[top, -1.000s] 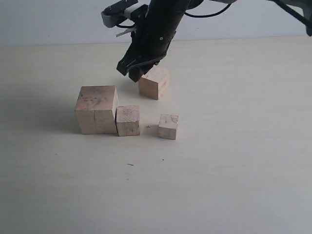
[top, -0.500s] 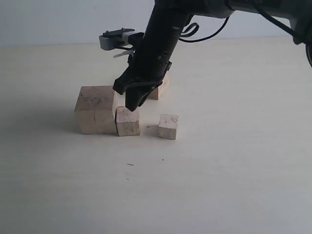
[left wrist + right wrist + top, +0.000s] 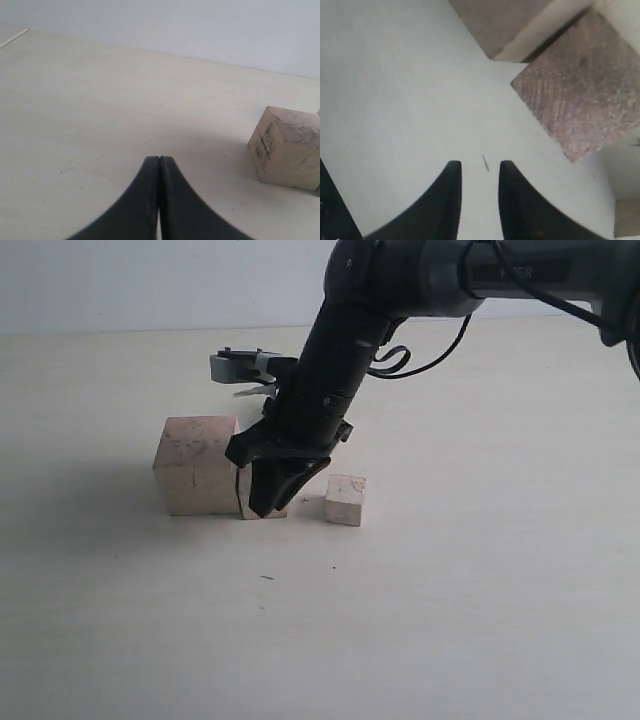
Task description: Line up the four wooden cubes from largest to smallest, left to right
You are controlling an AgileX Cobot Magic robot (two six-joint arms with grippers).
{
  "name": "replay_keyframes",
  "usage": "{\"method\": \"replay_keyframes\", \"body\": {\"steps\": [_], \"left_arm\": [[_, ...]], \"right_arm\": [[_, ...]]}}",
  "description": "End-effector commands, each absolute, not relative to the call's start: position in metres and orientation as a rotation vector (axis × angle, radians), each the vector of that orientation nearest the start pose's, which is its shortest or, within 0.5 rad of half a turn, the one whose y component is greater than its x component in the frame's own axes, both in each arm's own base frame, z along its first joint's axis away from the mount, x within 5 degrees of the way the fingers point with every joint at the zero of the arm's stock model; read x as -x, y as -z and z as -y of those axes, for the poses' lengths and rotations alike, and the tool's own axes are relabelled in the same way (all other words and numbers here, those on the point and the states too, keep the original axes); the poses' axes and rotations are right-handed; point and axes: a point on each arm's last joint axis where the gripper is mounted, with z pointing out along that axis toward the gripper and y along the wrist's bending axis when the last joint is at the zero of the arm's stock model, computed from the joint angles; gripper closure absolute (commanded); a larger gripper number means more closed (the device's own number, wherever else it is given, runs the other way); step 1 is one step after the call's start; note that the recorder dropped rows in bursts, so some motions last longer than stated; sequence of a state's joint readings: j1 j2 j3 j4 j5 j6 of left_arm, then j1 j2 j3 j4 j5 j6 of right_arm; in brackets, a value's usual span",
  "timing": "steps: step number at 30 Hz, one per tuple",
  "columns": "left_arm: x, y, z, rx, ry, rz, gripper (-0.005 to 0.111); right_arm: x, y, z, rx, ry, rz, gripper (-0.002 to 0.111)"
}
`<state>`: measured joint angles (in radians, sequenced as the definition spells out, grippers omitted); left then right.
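The right claw, narrowly spread and empty, hangs low at the mid-sized cube, which touches the largest cube's 3 o'clock side. Gripping it likely needs a wider spread.

Dark jaws slightly parted (nothing between them) above the pale desk. Grainy wooden cube at two o'clock from the tips; second cube just beside it, at twelve.
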<state>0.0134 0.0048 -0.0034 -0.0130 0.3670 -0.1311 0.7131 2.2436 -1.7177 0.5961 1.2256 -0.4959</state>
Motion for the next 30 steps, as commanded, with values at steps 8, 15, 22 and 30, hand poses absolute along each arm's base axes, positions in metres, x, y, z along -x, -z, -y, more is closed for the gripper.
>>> {"method": "replay_keyframes", "body": {"steps": [8,15,22,30], "left_arm": [[-0.053,-0.181,0.000,0.132,0.096,-1.837,0.107],[-0.053,-0.181,0.000,0.132,0.096,-1.837,0.107],[-0.053,-0.181,0.000,0.132,0.096,-1.837,0.107],[-0.053,-0.181,0.000,0.132,0.096,-1.837,0.107]], "right_arm": [[-0.301,-0.132,-0.329,1.451,-0.927,-2.854,0.082],[-0.315,-0.128,-0.332,1.334,-0.829,-2.772,0.082],[-0.328,-0.127,-0.335,1.265,-0.730,-2.671,0.082],[-0.346,-0.127,-0.336,1.188,-0.597,-2.525,0.082]]}}
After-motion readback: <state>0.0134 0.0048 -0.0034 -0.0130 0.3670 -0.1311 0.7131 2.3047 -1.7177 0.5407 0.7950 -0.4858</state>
